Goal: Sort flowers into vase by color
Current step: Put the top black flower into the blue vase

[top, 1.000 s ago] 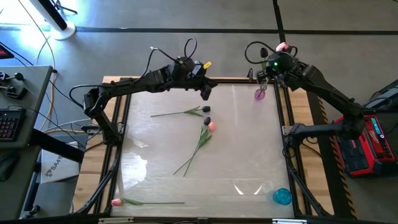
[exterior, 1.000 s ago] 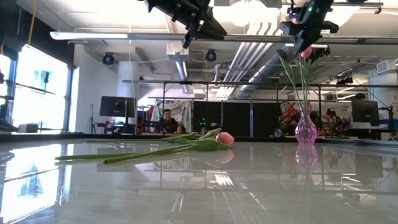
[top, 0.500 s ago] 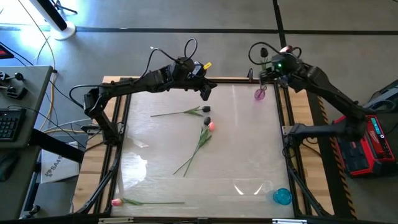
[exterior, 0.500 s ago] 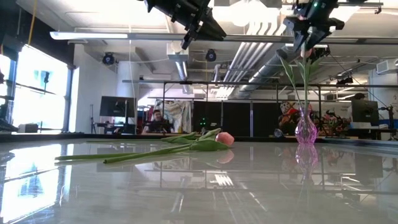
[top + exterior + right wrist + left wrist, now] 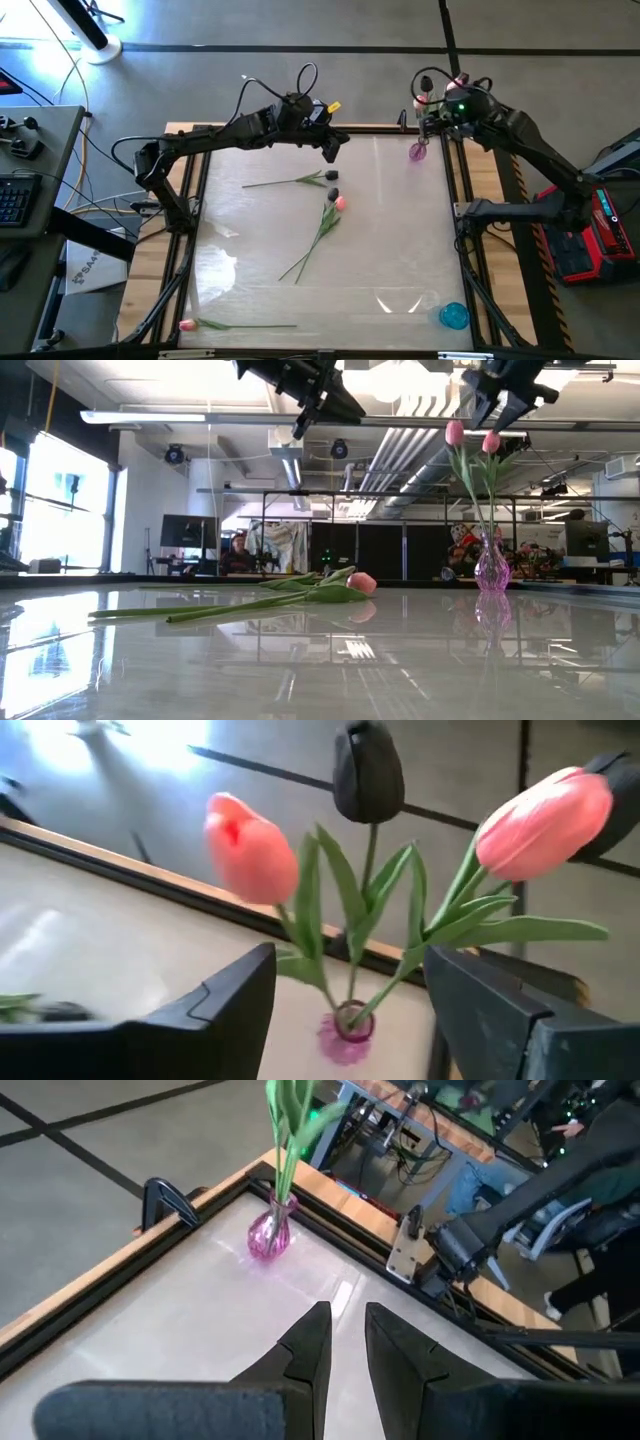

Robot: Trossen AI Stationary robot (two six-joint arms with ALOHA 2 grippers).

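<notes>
Overhead, ceiling pipes [image 5: 400, 450] reflect on the glossy table [image 5: 320, 660].

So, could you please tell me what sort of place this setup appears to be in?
Probably a robotics lab or workshop: exposed ceiling ducts overhead, a person at a workstation behind the table, a monitor nearby, and a keyboard on a side desk.

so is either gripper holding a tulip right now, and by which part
Nothing is held. The right gripper hangs open above the small purple glass vase, among the tulips in it; the left gripper hangs empty above the table's far side.
</notes>
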